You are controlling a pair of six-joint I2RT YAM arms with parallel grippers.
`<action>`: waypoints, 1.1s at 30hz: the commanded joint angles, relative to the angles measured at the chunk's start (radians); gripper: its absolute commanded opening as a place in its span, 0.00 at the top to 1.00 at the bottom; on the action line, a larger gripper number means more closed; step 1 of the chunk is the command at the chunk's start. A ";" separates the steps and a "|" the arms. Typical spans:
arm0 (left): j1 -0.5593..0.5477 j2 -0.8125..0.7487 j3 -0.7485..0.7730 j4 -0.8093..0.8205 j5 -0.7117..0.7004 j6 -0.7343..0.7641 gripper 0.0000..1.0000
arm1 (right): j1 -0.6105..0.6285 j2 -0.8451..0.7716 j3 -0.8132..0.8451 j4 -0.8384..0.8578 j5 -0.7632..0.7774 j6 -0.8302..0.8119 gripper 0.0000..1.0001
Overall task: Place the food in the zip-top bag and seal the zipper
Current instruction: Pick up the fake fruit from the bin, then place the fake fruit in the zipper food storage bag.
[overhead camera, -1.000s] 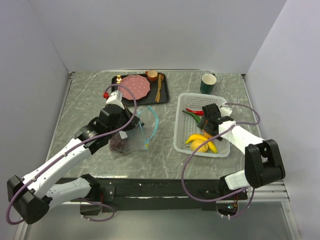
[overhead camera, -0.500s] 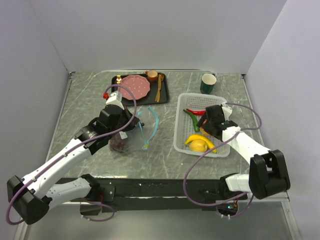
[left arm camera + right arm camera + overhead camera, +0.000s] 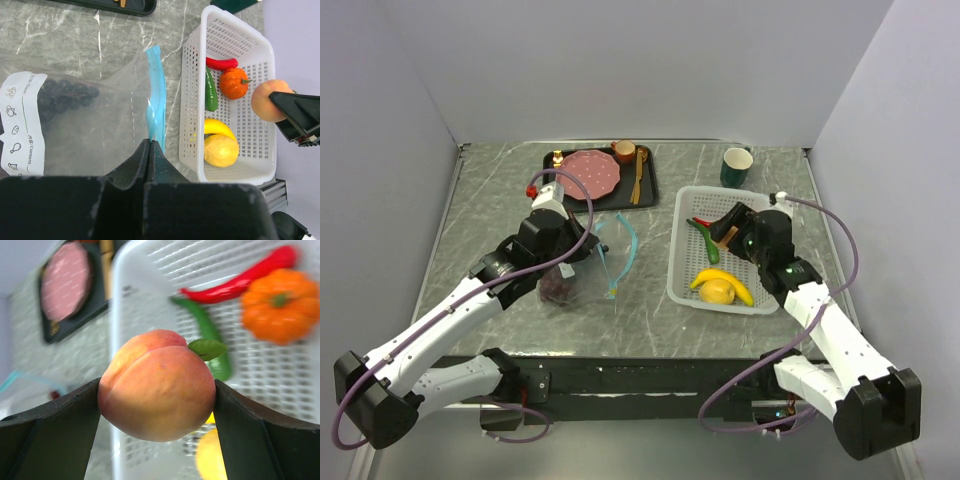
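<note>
Judged early: only grapes (image 3: pixel 67 95) bagged; left claw (image 3: pixel 150 143) pinched shut on zipper (image 3: pixel 157 90); right claw (image 3: pixel 156 390) clamping peach (image 3: pixel 157 382) above stocked basket (image 3: pixel 189 105); unsealed.

White mesh basket (image 3: pixel 674 255), green cup (image 3: pixel 737 166), black tray (image 3: pixel 649 188) with pink plate (image 3: pixel 592 173)

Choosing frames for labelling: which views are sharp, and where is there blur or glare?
Right wrist: the peach is fairly crisp, but the basket and chili behind it are smeared. Left wrist: sharp throughout, with faint sheen on the bag. Top external: evenly lit, no harsh glare, though small things show little detail.
</note>
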 commanded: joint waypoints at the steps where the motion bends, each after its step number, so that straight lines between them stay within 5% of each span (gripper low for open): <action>1: 0.001 -0.003 0.013 0.025 -0.002 -0.003 0.99 | 0.031 -0.001 0.005 0.120 -0.193 -0.006 0.41; 20: 0.001 0.009 0.020 0.037 0.024 -0.009 0.99 | 0.329 0.323 0.208 0.325 -0.359 0.066 0.41; 33: 0.001 0.019 0.030 0.043 0.033 -0.003 0.99 | 0.444 0.534 0.346 0.293 -0.370 0.071 0.40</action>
